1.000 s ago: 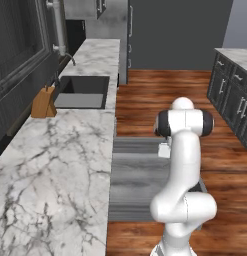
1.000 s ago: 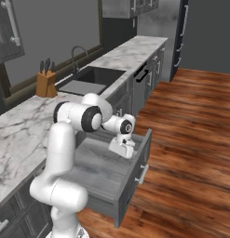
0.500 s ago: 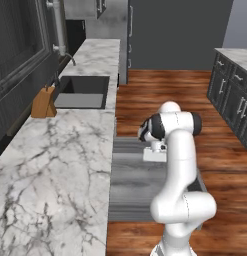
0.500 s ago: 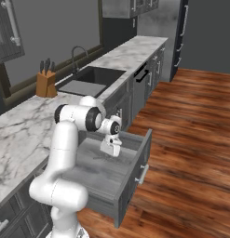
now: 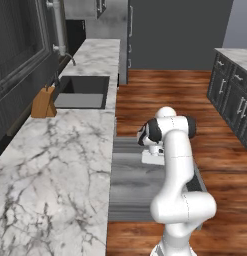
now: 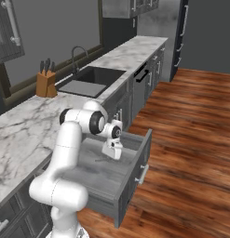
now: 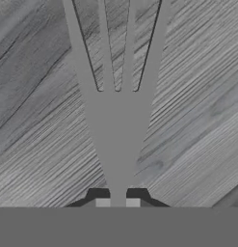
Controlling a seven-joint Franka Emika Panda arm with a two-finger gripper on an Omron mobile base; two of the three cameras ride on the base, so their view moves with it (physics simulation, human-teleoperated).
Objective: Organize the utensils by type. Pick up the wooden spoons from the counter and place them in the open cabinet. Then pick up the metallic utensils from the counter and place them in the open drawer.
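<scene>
- One fork [image 7: 115, 120] was pinched by its handle in the claw [image 7: 117, 201], tines pointing away.
- Claw hung low over the open drawer [image 6: 135, 162], fork above its grey floor, beside the bench [image 5: 60, 165].

Slim silver-grey fork [image 7: 115, 116], tines outward, low over open drawer's [image 6: 135, 162] grey floor.

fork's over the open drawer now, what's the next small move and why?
Probably lower a little more, then open the jaws. The gripper is shut on the fork, whose tines point out over the drawer floor's grey grain. In the right base view the hand hangs inside the drawer's outline, so a release should drop the fork in.
</scene>
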